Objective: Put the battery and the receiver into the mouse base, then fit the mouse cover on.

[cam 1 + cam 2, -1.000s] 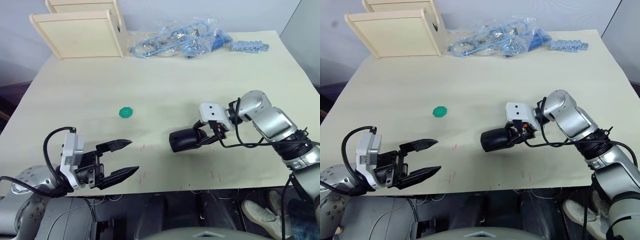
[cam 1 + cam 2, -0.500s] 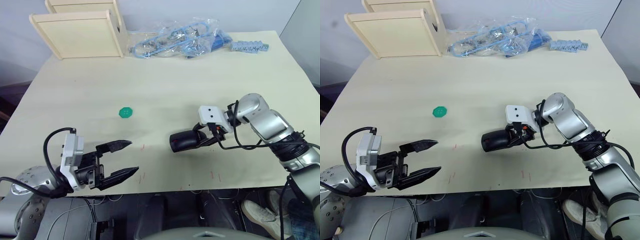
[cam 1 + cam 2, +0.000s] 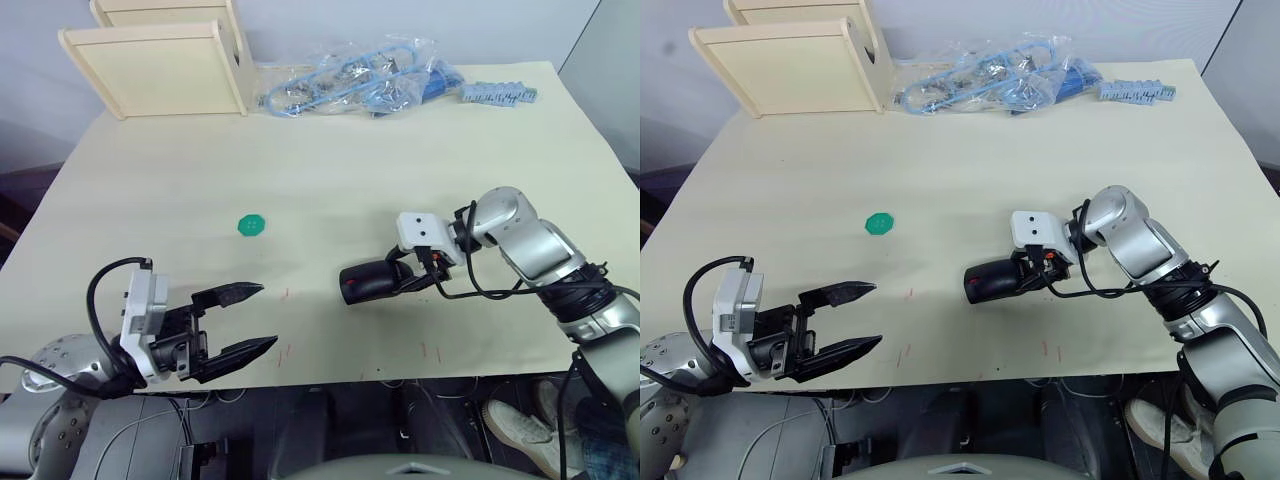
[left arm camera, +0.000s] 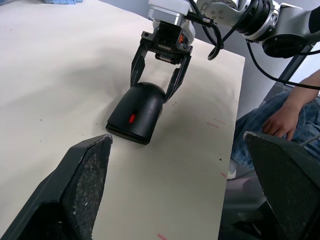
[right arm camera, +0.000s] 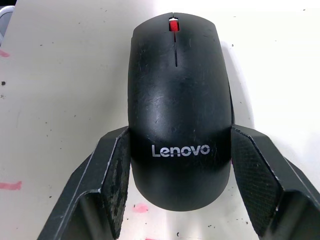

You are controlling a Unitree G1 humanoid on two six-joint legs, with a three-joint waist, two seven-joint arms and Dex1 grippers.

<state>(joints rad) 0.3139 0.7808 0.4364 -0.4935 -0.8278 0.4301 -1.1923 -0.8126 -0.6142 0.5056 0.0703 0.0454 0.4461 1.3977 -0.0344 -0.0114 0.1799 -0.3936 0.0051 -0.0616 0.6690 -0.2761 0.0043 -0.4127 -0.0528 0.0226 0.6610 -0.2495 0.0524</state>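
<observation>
Black and closed up, the mouse cover sits on the mouse base on the table. Your right gripper straddles its rear, fingers at both flanks. You look near done: check the seating, then release. Left gripper hangs spread, well apart.

The mouse cover hides the mouse base beneath it, so any battery inside cannot be seen. Beyond the table, a seated person's hand and knee are cut off.
</observation>
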